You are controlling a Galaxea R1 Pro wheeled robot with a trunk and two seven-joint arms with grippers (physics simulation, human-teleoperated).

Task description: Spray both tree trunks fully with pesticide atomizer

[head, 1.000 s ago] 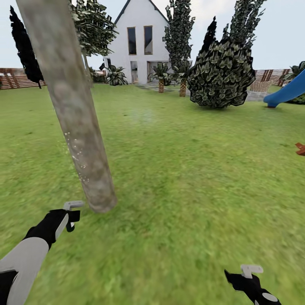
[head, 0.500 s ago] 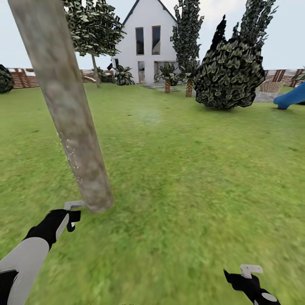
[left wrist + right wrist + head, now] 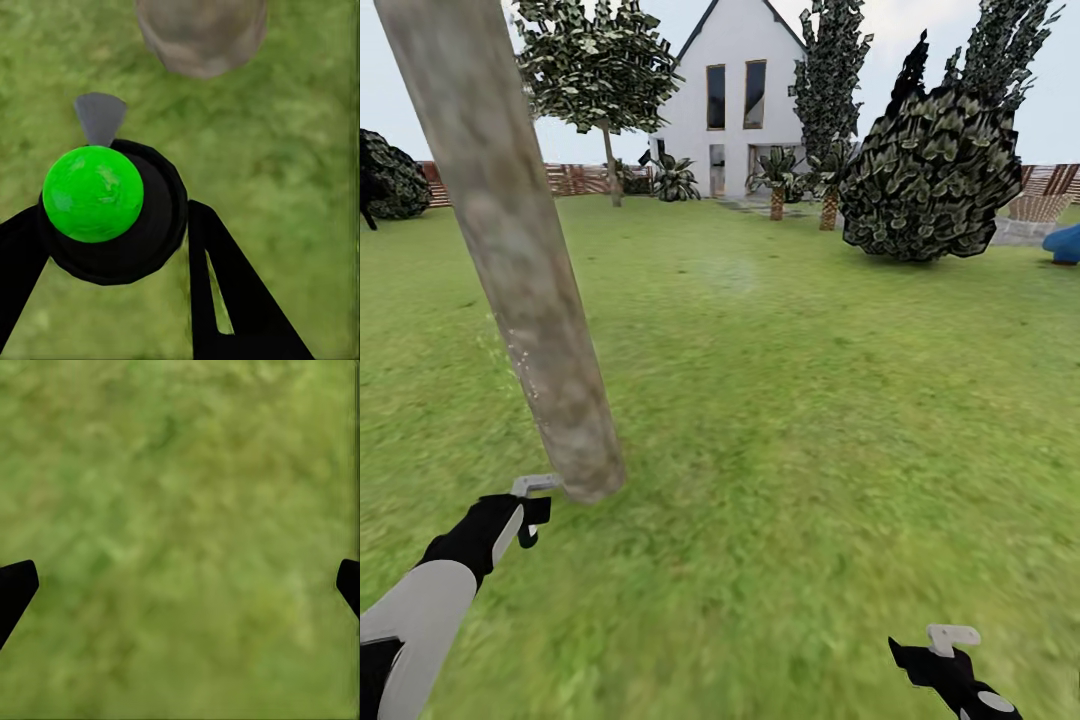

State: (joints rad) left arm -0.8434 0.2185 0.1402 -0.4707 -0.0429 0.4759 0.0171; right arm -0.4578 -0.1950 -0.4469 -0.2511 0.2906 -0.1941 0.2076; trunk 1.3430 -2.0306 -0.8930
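A thick, leaning grey-brown tree trunk (image 3: 530, 290) rises from the lawn at the left, with tiny white specks on its lower left side. Its flared base (image 3: 201, 34) lies just beyond the bottle in the left wrist view. My left gripper (image 3: 525, 512) is shut on the black pesticide atomizer (image 3: 112, 217), whose green spot (image 3: 93, 193) faces the camera. The atomizer's grey trigger head (image 3: 536, 484) is clear of the trunk's foot. My right gripper (image 3: 950, 665) hangs open over bare grass, fingertips (image 3: 15, 589) wide apart. A second tree (image 3: 600, 65) stands far back by the fence.
A white house (image 3: 735, 95) stands behind the lawn, with short palms (image 3: 777, 185) before it. A big broad-leaved bush (image 3: 930, 175) sits at the right and a blue slide (image 3: 1063, 243) at the right edge. A brown slatted fence (image 3: 575, 178) runs along the back.
The whole picture has shifted right, so the camera has turned left. Both arms keep their places in the picture, and the trunk's base stays by the atomizer.
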